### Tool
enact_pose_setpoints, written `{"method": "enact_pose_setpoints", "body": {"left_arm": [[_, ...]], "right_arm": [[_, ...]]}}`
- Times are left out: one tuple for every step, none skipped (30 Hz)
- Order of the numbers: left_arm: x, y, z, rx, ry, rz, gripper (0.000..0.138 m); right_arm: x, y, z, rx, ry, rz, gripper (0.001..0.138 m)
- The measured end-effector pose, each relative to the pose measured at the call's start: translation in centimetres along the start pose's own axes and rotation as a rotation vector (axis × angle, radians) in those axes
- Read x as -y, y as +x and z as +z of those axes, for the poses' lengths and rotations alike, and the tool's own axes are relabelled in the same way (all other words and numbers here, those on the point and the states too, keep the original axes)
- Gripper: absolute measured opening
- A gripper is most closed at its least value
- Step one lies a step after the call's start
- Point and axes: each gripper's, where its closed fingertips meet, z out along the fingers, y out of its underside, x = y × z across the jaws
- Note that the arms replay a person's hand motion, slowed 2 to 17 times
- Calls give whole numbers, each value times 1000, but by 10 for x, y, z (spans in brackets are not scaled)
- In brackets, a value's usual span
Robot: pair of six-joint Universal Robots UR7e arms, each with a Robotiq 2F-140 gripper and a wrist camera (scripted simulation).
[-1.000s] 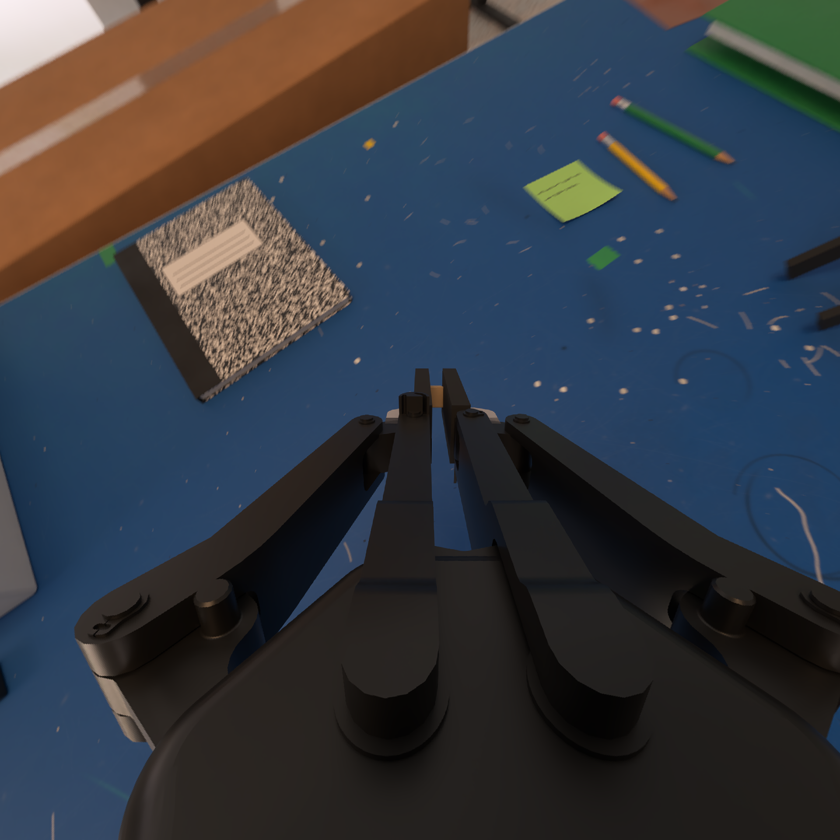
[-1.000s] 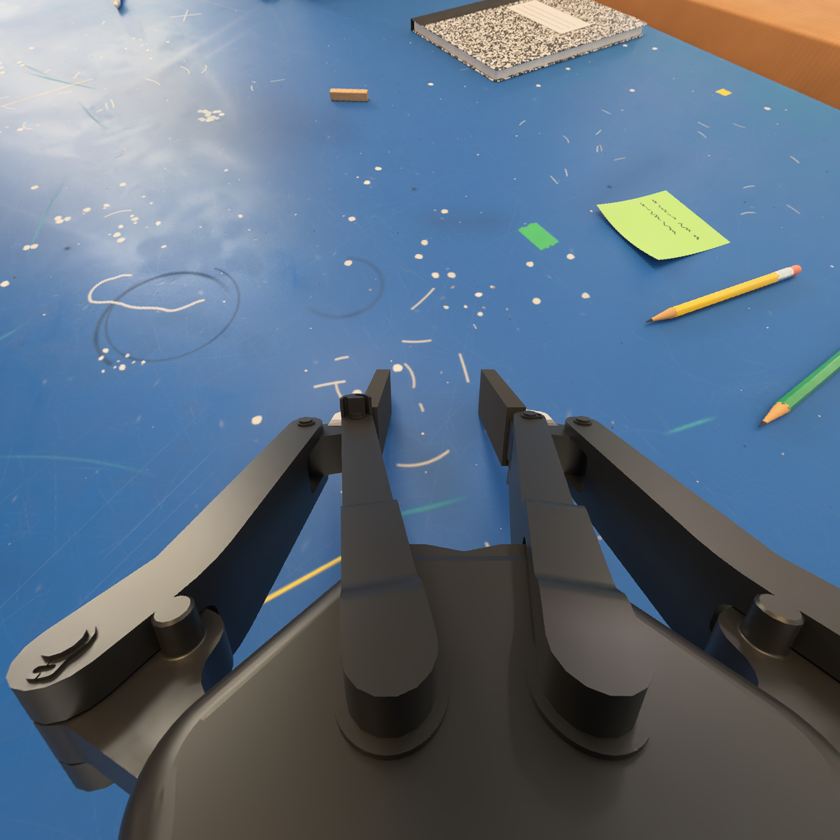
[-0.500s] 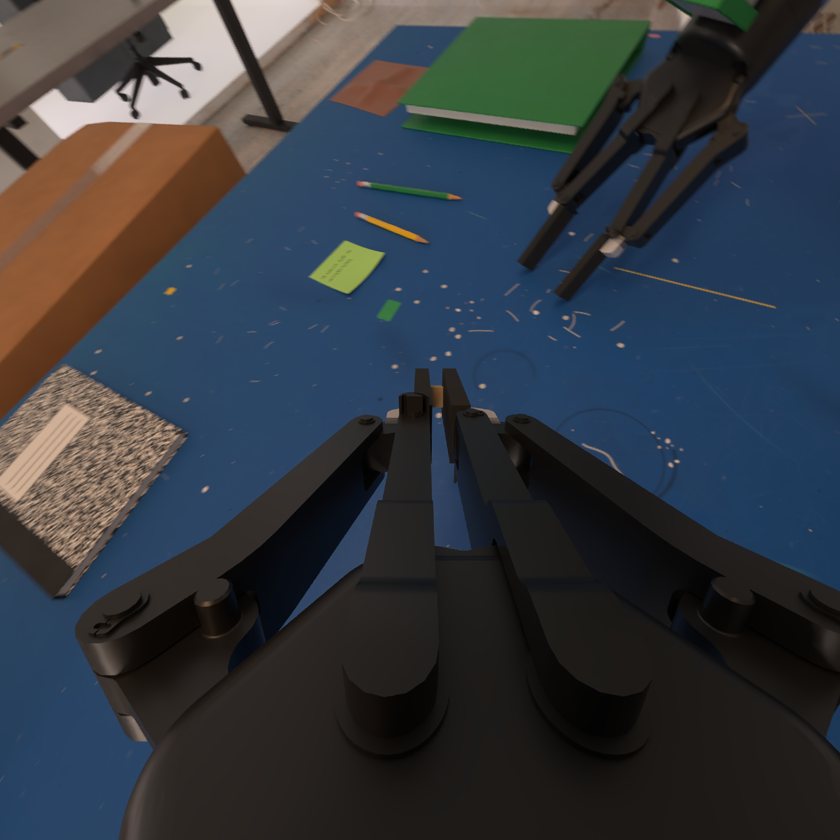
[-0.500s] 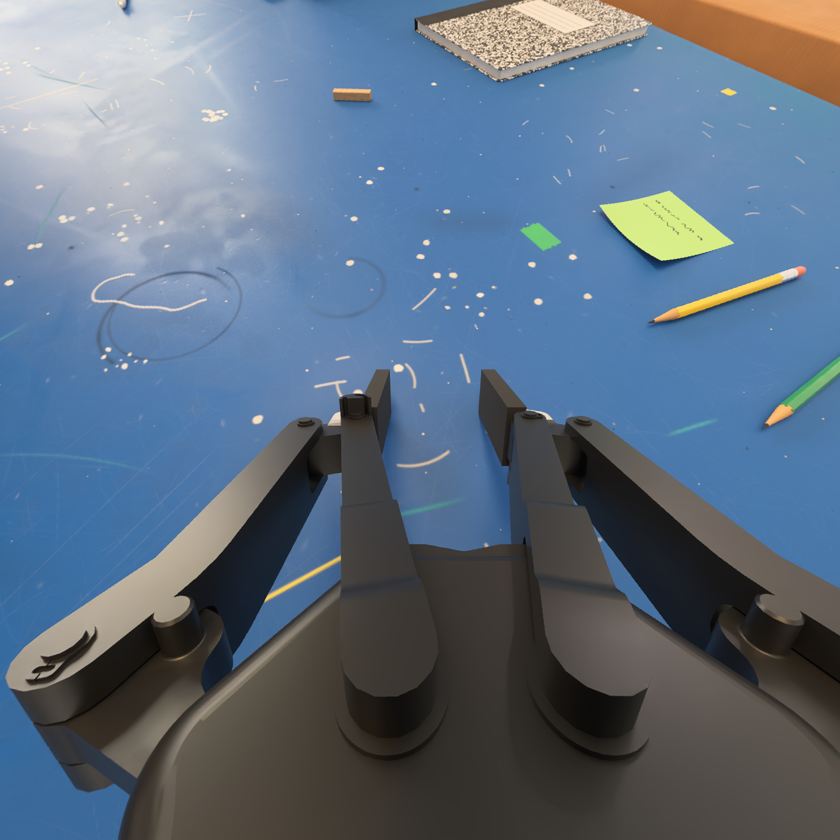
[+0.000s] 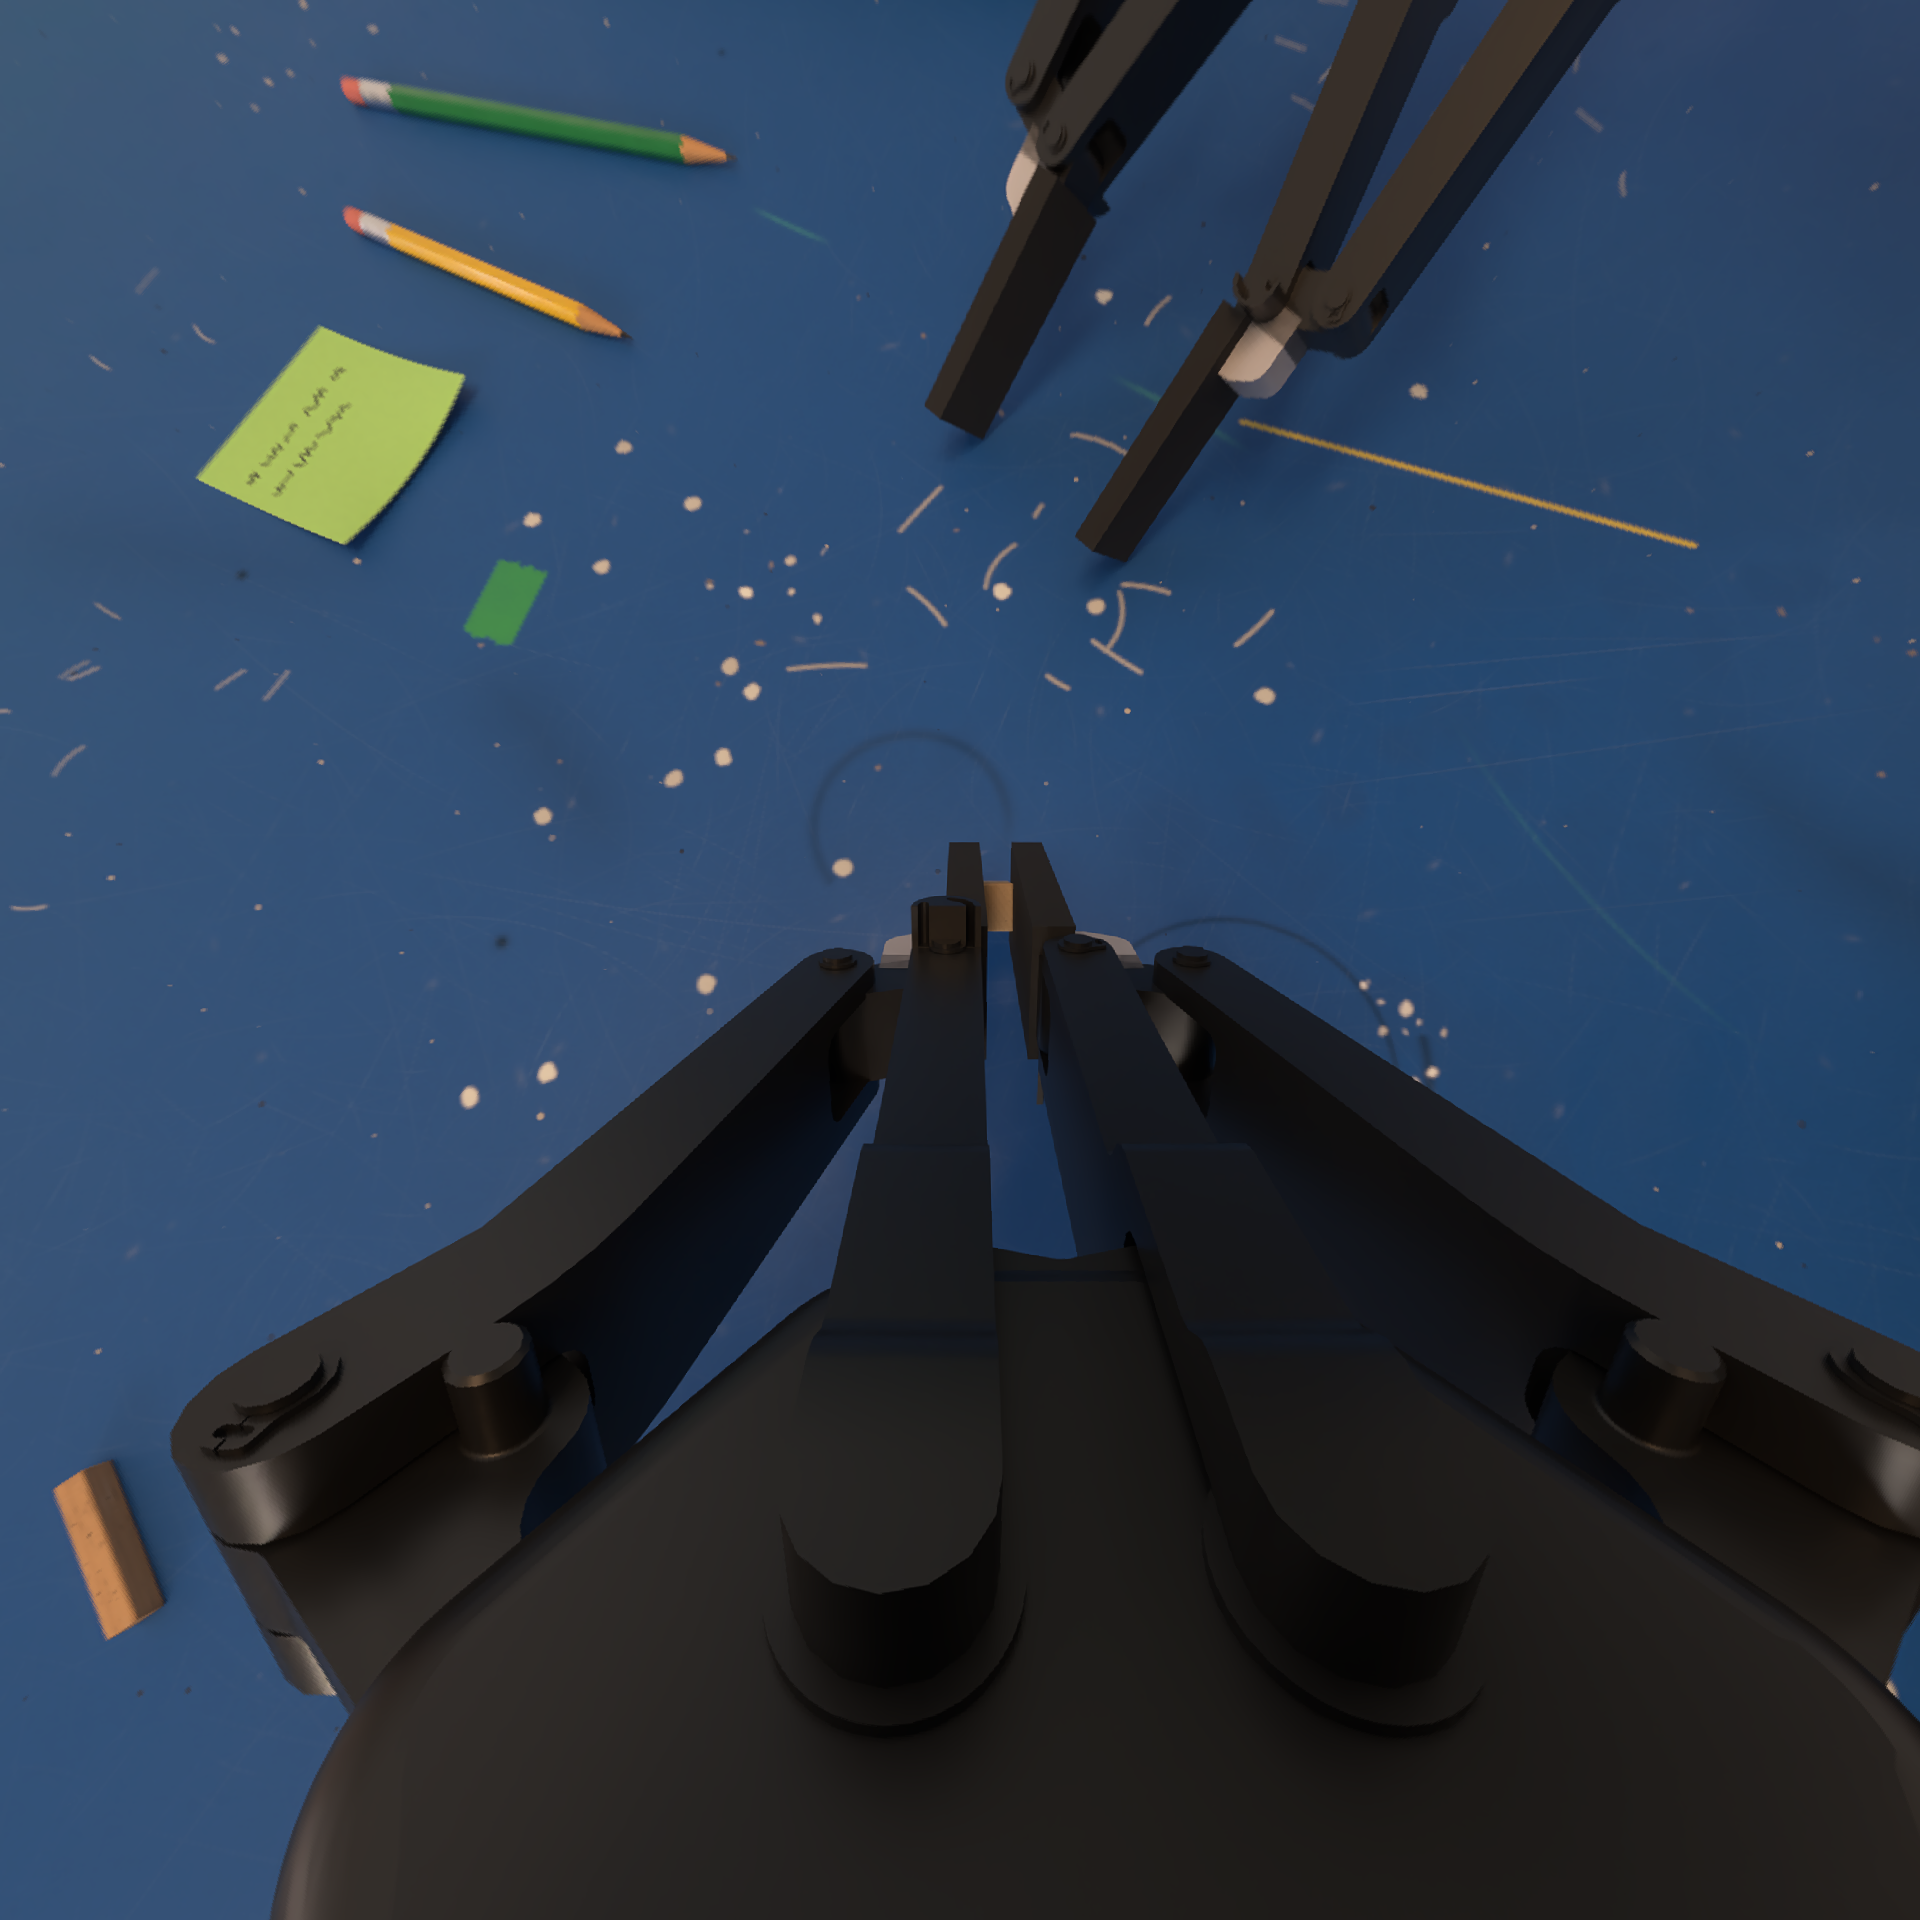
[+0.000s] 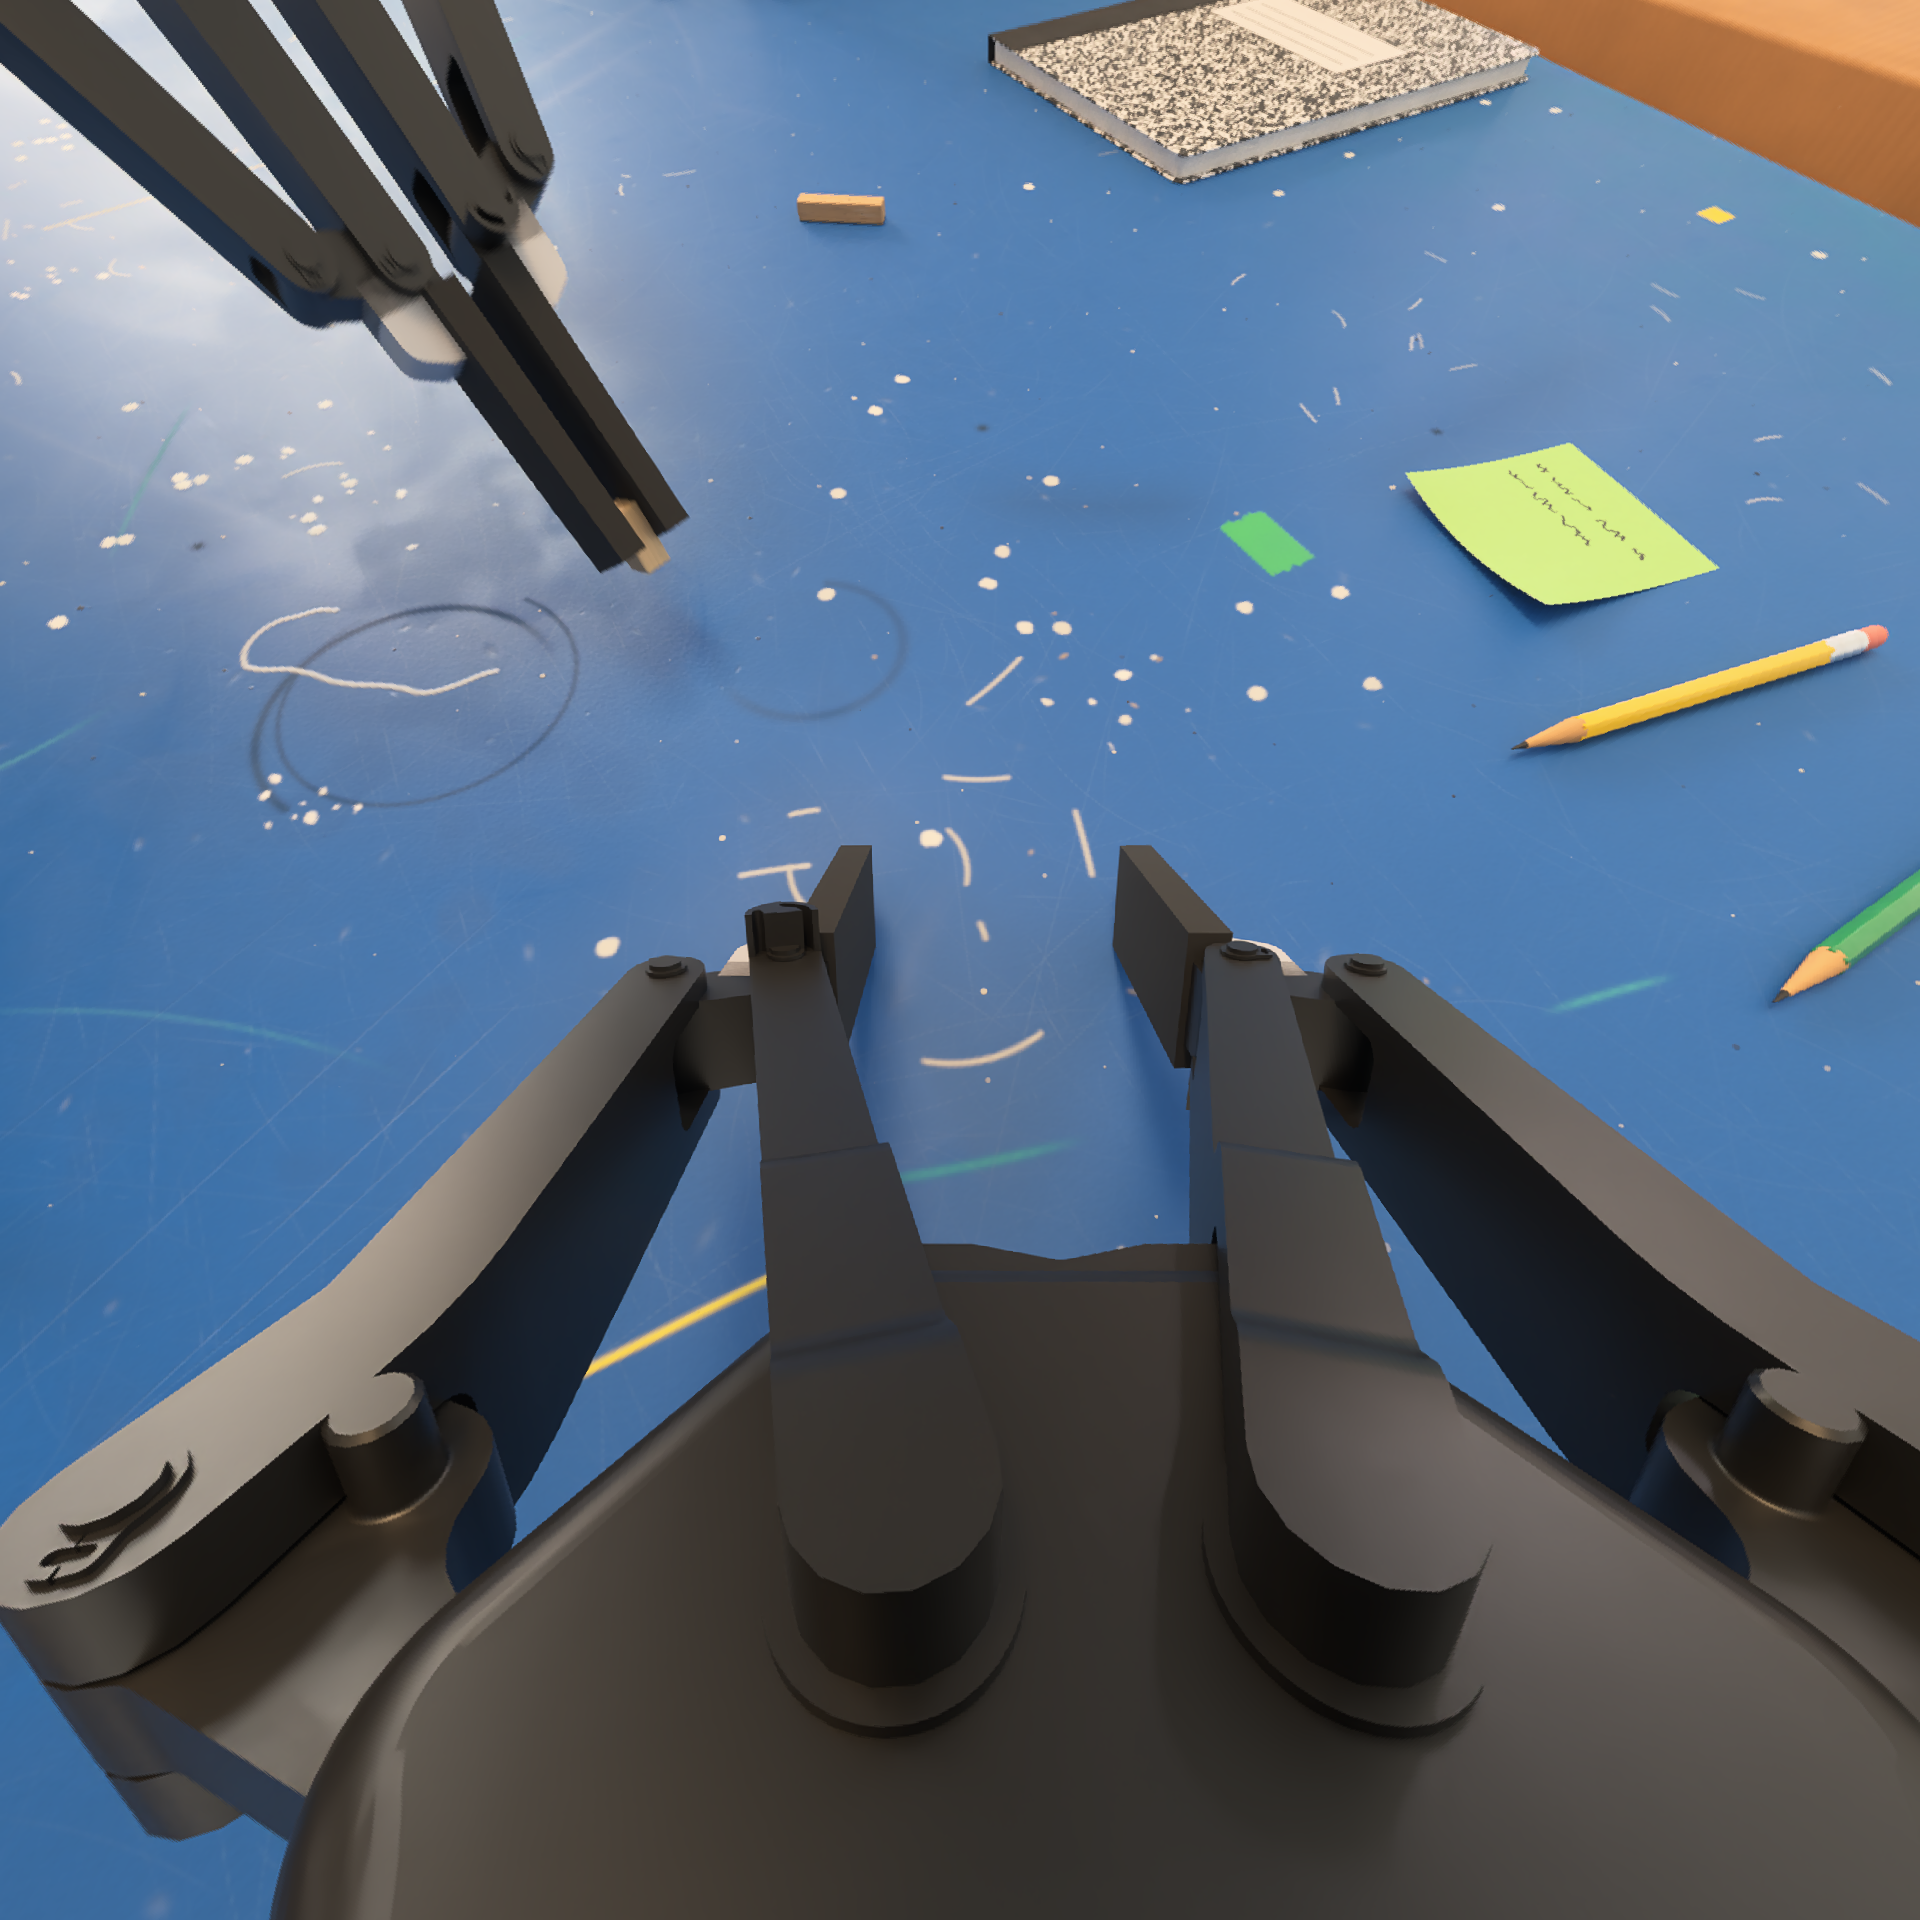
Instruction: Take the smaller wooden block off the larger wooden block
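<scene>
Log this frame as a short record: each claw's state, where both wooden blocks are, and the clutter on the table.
left claw: shut on smaller wooden block, held above the table
right claw: open, holding nothing
larger wooden block: lies flat on the blue table, nothing on it
task status: blocks apart
clutter: notebook, green note, yellow pencil, green pencil

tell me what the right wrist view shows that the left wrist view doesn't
Only the right wrist view shows the speckled notebook and the brown box at the table's far edge. Only the left wrist view shows the whole green pencil, eraser included. Both show the smaller wooden block pinched in the left end effector, the larger wooden block lying on the blue table, the open right end effector and the green sticky note.
</scene>
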Motion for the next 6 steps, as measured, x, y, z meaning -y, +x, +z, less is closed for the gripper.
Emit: {"method": "enact_pose_setpoints", "body": {"left_arm": [[-1, 1, 4, 0, -10, -1, 8], [-1, 1, 8, 2, -19, -1, 8], [-1, 1, 11, 6, -26, -1, 8], [-1, 1, 15, 11, -31, -1, 8], [-1, 1, 17, 17, -35, -2, 8], [-1, 1, 20, 20, -38, -2, 8]], "right_arm": [[0, 0, 0, 1, 0, -2, 63], [0, 0, 0, 0, -1, -4, 63], [0, 0, 0, -1, -1, -6, 64], [0, 0, 0, -3, 0, -8, 64], [0, 0, 0, -7, 0, -9, 64], [0, 0, 0, -11, 1, -9, 65]]}}
